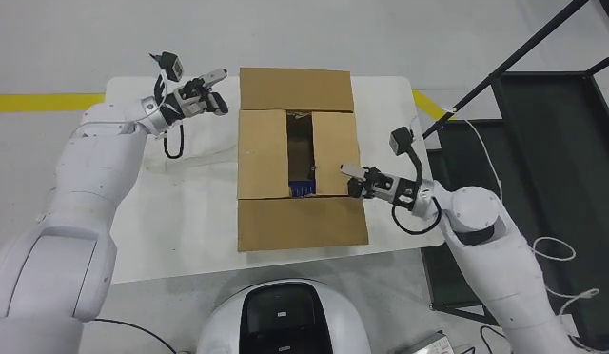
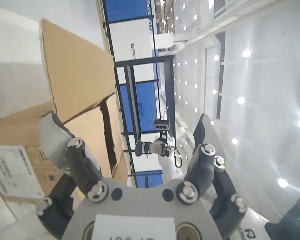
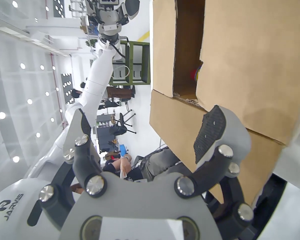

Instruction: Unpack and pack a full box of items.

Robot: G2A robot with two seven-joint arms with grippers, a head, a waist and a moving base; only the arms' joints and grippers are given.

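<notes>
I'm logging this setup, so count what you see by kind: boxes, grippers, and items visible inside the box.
Cardboard box: 1
Grippers: 2 (left gripper, right gripper)
Blue item showing through the flap gap: 1
Total: 4

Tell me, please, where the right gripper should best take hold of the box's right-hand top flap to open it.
Probably its free long edge beside the gap, approached from above: the right-hand flap lies nearly flat, hinged along the box's right wall, so only that edge gives the right gripper, jaws open, something to pinch.
</notes>
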